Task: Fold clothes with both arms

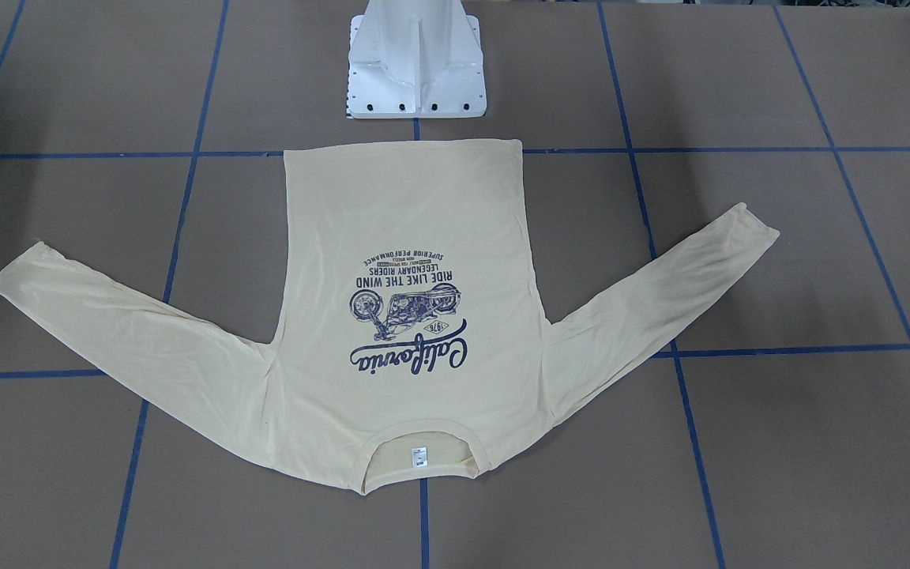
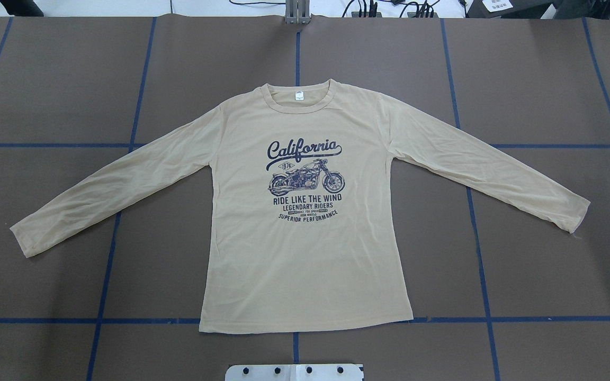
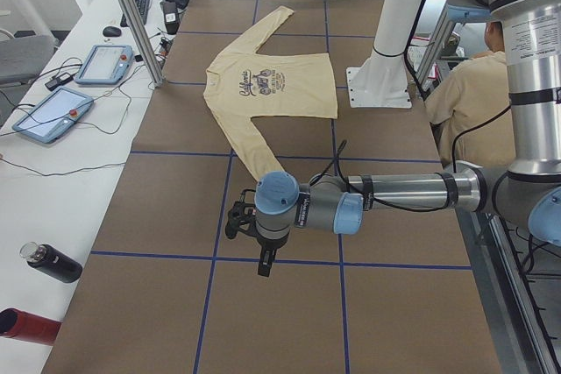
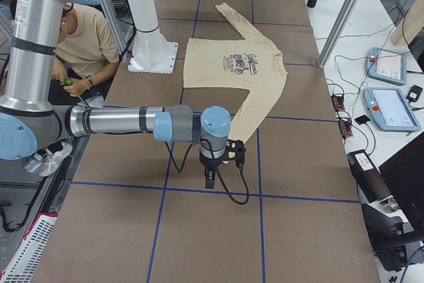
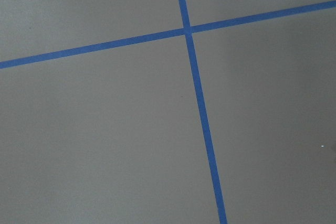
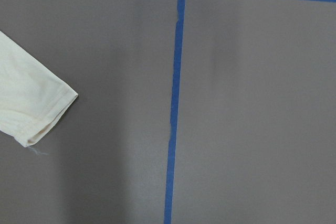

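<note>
T-shirt flat, both grippers off the cloth
T-shirt [image 2: 305,264] lies print-up mid-table [image 2: 45,79], hem near pedestal base [image 1: 415,71], collar far, sleeves spread left and right. Left gripper [image 3: 266,264] and right gripper [image 4: 209,180] hover beyond the cuffs; nothing seen held, jaw opening cannot be told

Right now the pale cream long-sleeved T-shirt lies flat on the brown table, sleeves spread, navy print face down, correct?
No. The pale cream-yellow long-sleeved T-shirt lies print up: the overhead view shows its navy motorcycle print. It is flat, sleeves spread, on the brown table.
</note>
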